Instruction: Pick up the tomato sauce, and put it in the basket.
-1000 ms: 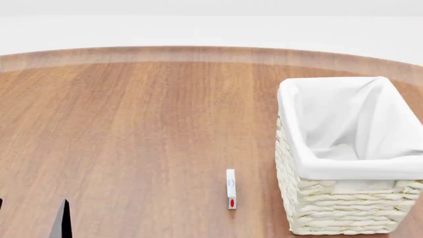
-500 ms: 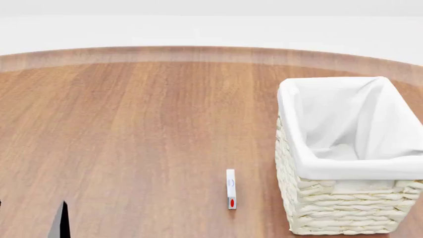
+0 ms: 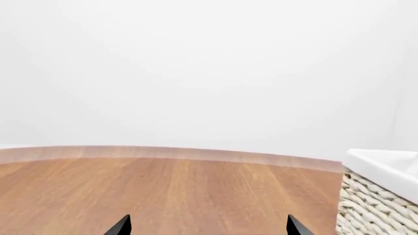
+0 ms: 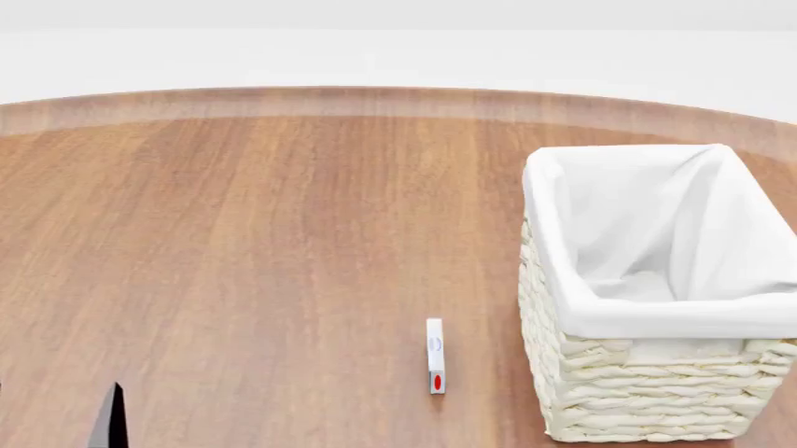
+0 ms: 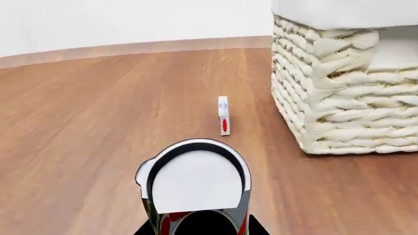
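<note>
The tomato sauce (image 5: 196, 183) fills the near part of the right wrist view: a tin with a silver-white top and red showing on its sides. My right gripper (image 5: 199, 229) is shut on it, with black fingers on both sides of the tin. The tin is out of the head view. The basket (image 4: 548, 280), cream wicker with a white cloth lining, stands at the right. Its wall (image 5: 339, 98) lies ahead and to the right of the held tin. My left gripper (image 3: 207, 228) is open with nothing in it, and one of its fingers (image 4: 112, 422) shows at the bottom left.
A small white box with a red oval (image 4: 435, 356) lies on the wooden table (image 4: 249, 233) just left of the basket, and also shows ahead of the tin (image 5: 223, 115). The table's curved far edge (image 4: 373, 101) meets a white wall. The basket's corner (image 3: 375, 205) shows beside the left gripper.
The left gripper's finger has sunk slightly lower at the bottom edge of the head view. The basket and the small box have not moved.
</note>
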Tool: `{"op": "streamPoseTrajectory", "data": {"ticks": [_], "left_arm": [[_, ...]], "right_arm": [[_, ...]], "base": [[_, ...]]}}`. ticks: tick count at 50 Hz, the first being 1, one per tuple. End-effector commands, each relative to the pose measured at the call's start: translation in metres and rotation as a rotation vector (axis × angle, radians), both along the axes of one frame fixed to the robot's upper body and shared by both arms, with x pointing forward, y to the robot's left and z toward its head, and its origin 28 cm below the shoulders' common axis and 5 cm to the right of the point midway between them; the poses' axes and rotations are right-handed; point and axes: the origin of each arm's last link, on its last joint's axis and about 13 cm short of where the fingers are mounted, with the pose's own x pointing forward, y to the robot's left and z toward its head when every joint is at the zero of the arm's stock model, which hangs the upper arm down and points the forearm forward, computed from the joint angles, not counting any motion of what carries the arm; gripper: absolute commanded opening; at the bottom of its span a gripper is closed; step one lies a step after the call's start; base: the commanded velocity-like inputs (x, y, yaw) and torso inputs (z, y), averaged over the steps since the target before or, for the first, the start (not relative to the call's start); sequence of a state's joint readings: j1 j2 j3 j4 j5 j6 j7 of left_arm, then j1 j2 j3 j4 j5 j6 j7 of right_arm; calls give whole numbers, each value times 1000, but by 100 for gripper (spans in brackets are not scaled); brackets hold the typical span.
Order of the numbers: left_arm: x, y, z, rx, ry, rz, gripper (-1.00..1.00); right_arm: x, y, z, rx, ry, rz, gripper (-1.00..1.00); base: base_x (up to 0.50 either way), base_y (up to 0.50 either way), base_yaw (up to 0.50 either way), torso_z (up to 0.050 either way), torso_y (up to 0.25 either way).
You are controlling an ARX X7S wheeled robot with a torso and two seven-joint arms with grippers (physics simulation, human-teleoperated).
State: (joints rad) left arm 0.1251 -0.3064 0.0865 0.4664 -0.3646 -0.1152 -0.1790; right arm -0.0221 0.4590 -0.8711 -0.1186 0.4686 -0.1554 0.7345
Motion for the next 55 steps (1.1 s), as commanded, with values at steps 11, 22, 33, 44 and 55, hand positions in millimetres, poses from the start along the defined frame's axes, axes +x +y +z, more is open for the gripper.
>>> {"op": "streamPoseTrajectory", "data": {"ticks": [11, 22, 33, 44, 55], "left_arm": [[-1, 1, -1, -4, 2, -2, 100], [-1, 1, -1, -4, 2, -2, 100], [-1, 2, 0, -8, 1, 0, 100], [0, 4, 1, -3, -1, 11, 100], [-1, 3, -3, -10, 10, 9, 100]], "right_arm": [[76, -14, 49, -166, -9, -48, -100], [76, -14, 49, -166, -9, -48, -100], [89, -13, 63, -178, -48, -19, -100], [120, -13, 114, -225, -157, -3, -100], [144, -15, 159, -217, -235, -6, -100]], "base": [[0, 0, 0, 0, 1], [0, 0, 0, 0, 0], [0, 0, 0, 0, 0], [0, 0, 0, 0, 0], [0, 0, 0, 0, 1]]}}
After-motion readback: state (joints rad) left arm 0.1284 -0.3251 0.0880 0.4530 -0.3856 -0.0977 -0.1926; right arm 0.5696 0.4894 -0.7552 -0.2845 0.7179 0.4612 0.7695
